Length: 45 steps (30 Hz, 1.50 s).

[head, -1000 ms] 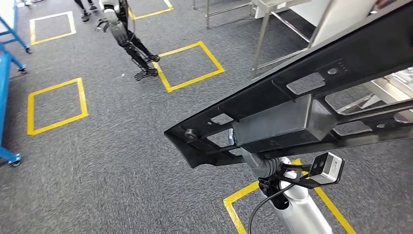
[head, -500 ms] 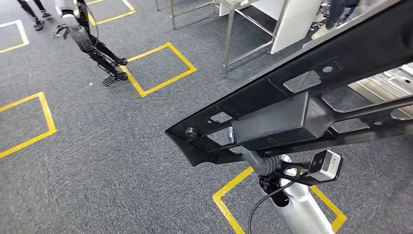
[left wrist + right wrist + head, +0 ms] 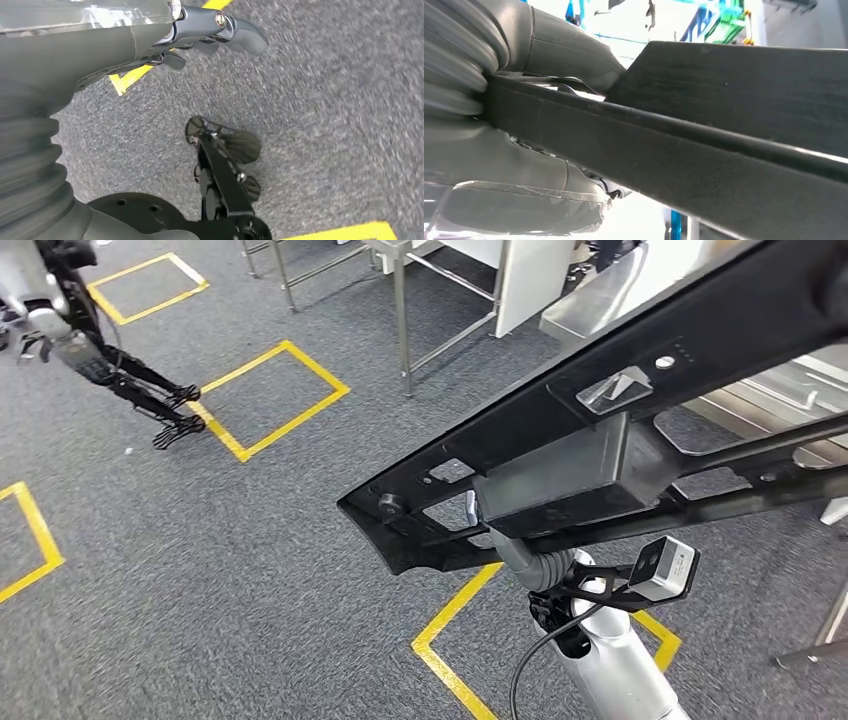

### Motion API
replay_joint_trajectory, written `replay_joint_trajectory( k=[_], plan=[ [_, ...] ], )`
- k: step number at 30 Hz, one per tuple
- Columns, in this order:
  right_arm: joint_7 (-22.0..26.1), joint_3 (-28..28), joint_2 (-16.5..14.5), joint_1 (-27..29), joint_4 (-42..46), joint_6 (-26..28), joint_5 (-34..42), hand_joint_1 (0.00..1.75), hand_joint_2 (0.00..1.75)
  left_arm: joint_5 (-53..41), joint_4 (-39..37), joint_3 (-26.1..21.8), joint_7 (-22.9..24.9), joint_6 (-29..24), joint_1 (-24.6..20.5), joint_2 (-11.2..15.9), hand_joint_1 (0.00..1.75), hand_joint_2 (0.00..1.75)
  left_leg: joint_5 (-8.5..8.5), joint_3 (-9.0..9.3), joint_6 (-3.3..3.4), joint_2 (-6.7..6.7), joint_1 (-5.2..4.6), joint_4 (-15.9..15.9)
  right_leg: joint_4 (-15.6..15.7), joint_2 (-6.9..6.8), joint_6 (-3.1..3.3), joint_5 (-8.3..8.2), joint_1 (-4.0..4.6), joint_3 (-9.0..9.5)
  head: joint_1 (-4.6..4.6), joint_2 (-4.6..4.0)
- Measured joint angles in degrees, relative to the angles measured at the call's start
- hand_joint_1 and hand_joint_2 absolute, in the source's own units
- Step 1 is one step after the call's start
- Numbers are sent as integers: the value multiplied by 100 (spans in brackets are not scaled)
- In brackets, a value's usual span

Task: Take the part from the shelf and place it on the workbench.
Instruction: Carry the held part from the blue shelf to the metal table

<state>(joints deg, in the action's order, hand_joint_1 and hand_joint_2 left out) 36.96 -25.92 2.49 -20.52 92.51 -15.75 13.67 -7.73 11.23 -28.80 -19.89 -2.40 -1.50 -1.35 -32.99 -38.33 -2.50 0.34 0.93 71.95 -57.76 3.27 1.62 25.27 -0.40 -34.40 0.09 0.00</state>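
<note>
Right hand (image 3: 524, 150) grips long black part (image 3: 620, 430), which hides its fingers and runs off frame | Left hand (image 3: 200, 30) hangs over carpet (image 3: 325, 100), fingers curled, holding nothing

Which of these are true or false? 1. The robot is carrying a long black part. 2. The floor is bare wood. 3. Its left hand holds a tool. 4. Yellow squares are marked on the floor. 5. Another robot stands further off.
1. True: the right hand grips the long black part, held above the floor.
2. False: the floor is grey carpet.
3. False: the left hand holds nothing; its fingers are curled in, above the carpet.
4. True: yellow tape squares are marked on the carpet.
5. True: another robot stands at the far left, beside a yellow square.
</note>
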Motion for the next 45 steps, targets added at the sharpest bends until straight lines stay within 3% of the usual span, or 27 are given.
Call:
replay_joint_trajectory(
  k=[2, 3, 5, 7, 9, 11, 13, 14, 15, 18, 20, 22, 27, 30, 31, 32, 34, 35, 37, 38, 40, 41, 43, 45],
  plan=[
    [-10, 0, -2, -1, 0, 7, 9, 175, 175, -4, 0, -7, 1, 4, 0, 7, 0, 175, 432, 336, 68, -212, 3, -790, -7, 138, -13, 3, 7, 15, 3, 0],
    [-13, -1, -7, -1, -1, 8, 13, 175, 175, -5, 0, -12, 1, 3, 1, 12, 0, 175, 561, 485, 100, -340, 6, -1141, -15, 204, -34, 2, 6, 9, 4, 0],
    [-16, -2, -21, 5, -4, 9, 19, 175, 175, -3, 0, -22, 5, 1, -8, 20, 0, 175, 599, 615, 148, -482, -7, -1432, -18, 324, -104, -16, -18, -28, -1, 0],
    [-17, -2, -30, 14, -3, 20, 21, 175, 175, 0, 0, -27, 10, -2, -33, 15, 0, 175, 621, 648, 188, -369, -9, -1493, -4, 412, -183, -38, -41, -54, -9, 0],
    [-16, -2, -31, 3, 1, 37, 21, 175, 175, 1, 0, -33, 11, 1, -44, 7, 0, 175, 668, 689, 254, -226, 19, -1585, -171, 200, -241, 87, -18, -141, 28, 0],
    [-16, -3, -31, -12, 3, 45, 20, 175, 175, -1, 0, -44, 11, 6, -34, 4, 0, 175, 685, 708, 302, -75, 20, -1631, -785, -139, -286, 430, -12, -438, 72, 0],
    [-17, -4, -31, 1, 0, 45, 19, 175, 175, -1, 0, -56, 13, 8, -20, 3, 0, 175, 674, 705, 313, 76, 8, -1625, -1468, -257, -327, 694, -39, -767, 80, 0],
    [-17, -4, -31, 10, -2, 45, 19, 175, 175, -2, 0, -60, 13, 8, -17, 3, 0, 175, 666, 705, 307, 148, 6, -1618, -1573, -279, -343, 683, -51, -813, 81, 0],
    [-17, -4, -31, 14, -4, 46, 19, 175, 175, -2, 0, -62, 13, 9, -19, 2, 0, 175, 654, 708, 297, 215, 6, -1607, -1435, -306, -353, 565, -61, -734, 81, 0],
    [-17, -4, -33, 3, 1, 47, 19, 175, 175, -3, 0, -63, 13, 19, -33, -2, 0, 175, 583, 724, 229, 380, -14, -1538, -315, -589, -308, 108, -42, -136, 80, 0],
    [-17, -4, -37, -7, 5, 47, 19, 175, 175, -3, 0, -64, 12, 21, -38, -3, 0, 175, 544, 731, 169, 454, -44, -1502, -8, -698, -236, 57, 0, 13, 73, -1],
    [-17, -3, -39, -9, 5, 47, 19, 175, 175, -3, 0, -64, 11, 21, -39, -3, 0, 175, 534, 738, 143, 490, -54, -1499, -23, -638, -204, 54, 14, -1, 69, -2],
    [-17, -3, -39, -9, 5, 48, 19, 175, 175, -3, 0, -64, 12, 21, -42, -3, 0, 175, 532, 742, 135, 502, -55, -1499, -26, -625, -199, 56, 17, -5, 70, -1],
    [-17, -3, -39, -6, 7, 49, 19, 175, 175, -3, 0, -64, 13, 22, -52, -3, 0, 175, 517, 765, 82, 571, -44, -1514, -5, -528, -144, 42, 4, -3, 72, 0],
    [-16, -3, -46, -10, 9, 49, 19, 175, 175, -6, 0, -65, 12, 27, -54, -4, 0, 175, 370, 683, 50, 465, -29, -1297, 15, -453, -106, 28, -11, 6, 60, 0],
    [-20, -4, -57, -7, 12, 49, 23, 175, 175, -9, 0, -70, 9, 33, -45, -3, 0, 175, 203, 478, 29, 328, -16, -867, 33, -316, -72, 14, -21, 20, 46, 0],
    [-28, -3, -80, -1, 15, 46, 32, 175, 175, -29, 0, -86, 4, 45, -22, 0, 0, 175, 103, 210, 36, 6, 5, -361, 38, -25, -34, 2, -11, 45, 17, 0],
    [-32, -3, -87, 8, 15, 44, 36, 175, 175, -38, 0, -97, 2, 47, -13, 4, 0, 175, 284, 250, 70, -107, 4, -533, 32, 106, -34, 3, -2, 52, 16, 0],
    [-33, -2, -98, 6, 16, 42, 37, 175, 175, -52, 0, -112, 4, 48, -15, 11, 0, 175, 575, 561, 135, -359, 8, -1257, 20, 245, -70, -3, 3, 38, 19, -1],
    [-33, -2, -103, 9, 16, 40, 37, 175, 175, -53, 0, -116, 5, 48, -16, 14, 0, 175, 602, 631, 156, -446, 2, -1420, 17, 305, -103, -12, -9, 16, 17, -1],
    [-35, 1, -109, 20, 15, 39, 36, 175, 175, -54, 0, -120, 9, 50, -30, 15, 0, 175, 588, 663, 184, -400, -16, -1480, 29, 429, -190, -42, -40, -24, 5, -1],
    [-36, 4, -109, 27, 15, 38, 36, 175, 175, -55, 0, -121, 9, 53, -41, 8, 0, 175, 608, 675, 213, -333, -11, -1510, 20, 416, -224, -38, -44, -36, 3, -1],
    [-41, 10, -109, 11, 11, 37, 34, 175, 175, -55, 0, -124, 9, 60, -52, -6, 0, 175, 650, 703, 278, -186, 12, -1584, -231, 159, -273, 131, -21, -163, 28, -1],
    [-44, 13, -109, -7, -2, 34, 34, 175, 175, -53, 0, -129, 9, 63, -43, -14, 0, 175, 659, 708, 315, -43, 12, -1606, -912, -171, -304, 493, -19, -490, 54, 0]
  ],
)
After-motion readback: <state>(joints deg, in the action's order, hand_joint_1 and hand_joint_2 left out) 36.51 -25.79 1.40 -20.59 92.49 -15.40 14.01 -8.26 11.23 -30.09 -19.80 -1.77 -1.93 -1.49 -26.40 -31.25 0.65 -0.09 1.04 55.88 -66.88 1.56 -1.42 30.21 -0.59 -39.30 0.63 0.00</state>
